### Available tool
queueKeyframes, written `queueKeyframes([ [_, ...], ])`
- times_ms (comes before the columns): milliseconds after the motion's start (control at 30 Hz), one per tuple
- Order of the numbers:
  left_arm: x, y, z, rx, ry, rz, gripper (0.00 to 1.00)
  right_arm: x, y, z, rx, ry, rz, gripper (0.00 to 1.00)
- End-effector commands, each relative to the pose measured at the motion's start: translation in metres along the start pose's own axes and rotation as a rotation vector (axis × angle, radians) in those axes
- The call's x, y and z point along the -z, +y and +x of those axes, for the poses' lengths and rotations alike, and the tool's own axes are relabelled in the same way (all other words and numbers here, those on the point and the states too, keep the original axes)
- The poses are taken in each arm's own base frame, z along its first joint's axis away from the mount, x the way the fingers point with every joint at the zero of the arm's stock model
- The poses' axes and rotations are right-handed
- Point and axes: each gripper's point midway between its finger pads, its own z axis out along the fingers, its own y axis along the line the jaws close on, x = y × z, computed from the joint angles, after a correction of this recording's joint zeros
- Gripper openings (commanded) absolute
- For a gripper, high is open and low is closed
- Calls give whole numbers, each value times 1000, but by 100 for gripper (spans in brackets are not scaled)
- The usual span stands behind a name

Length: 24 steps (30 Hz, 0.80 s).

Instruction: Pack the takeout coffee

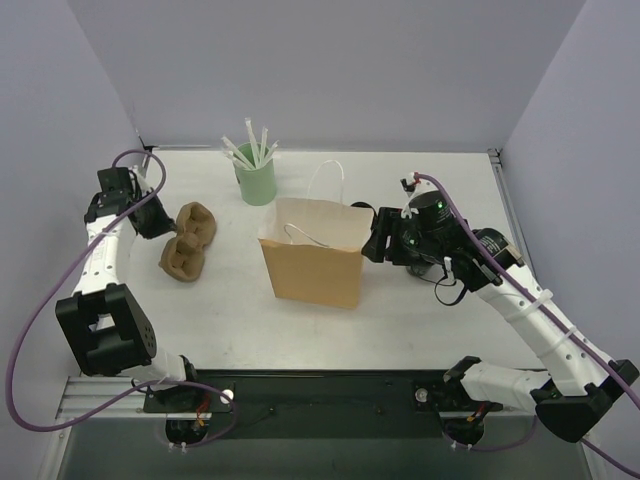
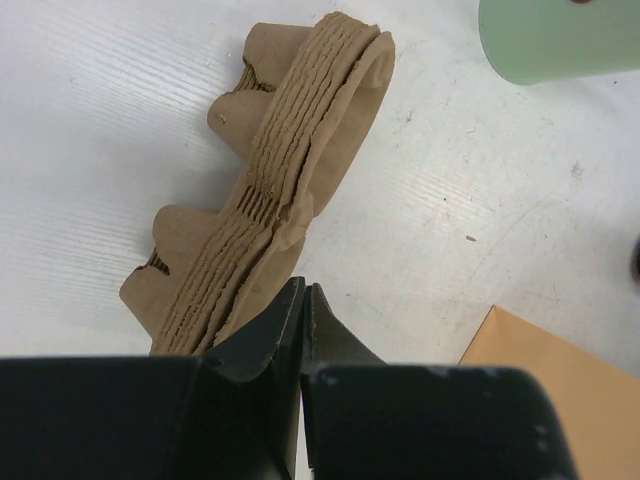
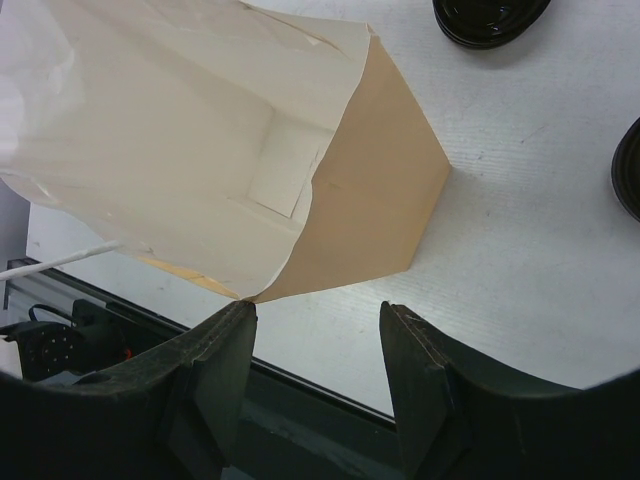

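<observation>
Left gripper point(image 2: 302, 300): jaws closed to a slit, nothing between, tips at edge of stacked pulp carrier point(image 2: 290, 170) | right gripper point(image 3: 315, 322): jaws apart, empty, just beside open brown paper bag point(image 3: 375, 190) | takeout coffee point(image 3: 490, 15): black, partly cropped, on table point(image 3: 520, 250) beyond bag, not touching it.

The work surface was a white counter point(image 1: 230, 300) with a faint linear grain, showing small dark specks and scuffs in the wrist views. It was enclosed on three sides by plain, pale lavender-grey panels: a back wall point(image 1: 320, 70), a left wall point(image 1: 50, 100) and a right wall point(image 1: 590, 120). A metal rail point(image 1: 505, 200) ran along the counter's right edge. A dark strip point(image 1: 330, 395) bordered the near edge. Lighting was even and diffuse, with soft shadows.
</observation>
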Motion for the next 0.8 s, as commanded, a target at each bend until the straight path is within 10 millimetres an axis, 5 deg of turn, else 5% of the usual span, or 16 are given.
queueKeyframes([
  [0,4,-8,-8,-31,-47,49,9,4,8,-11,-5,-31,-5,53],
  [267,4,11,-9,-71,-56,-54,19,7,10,-10,20,-26,-7,53],
  [767,-30,-22,-15,-261,48,65,34,8,6,-6,40,-17,1,54],
])
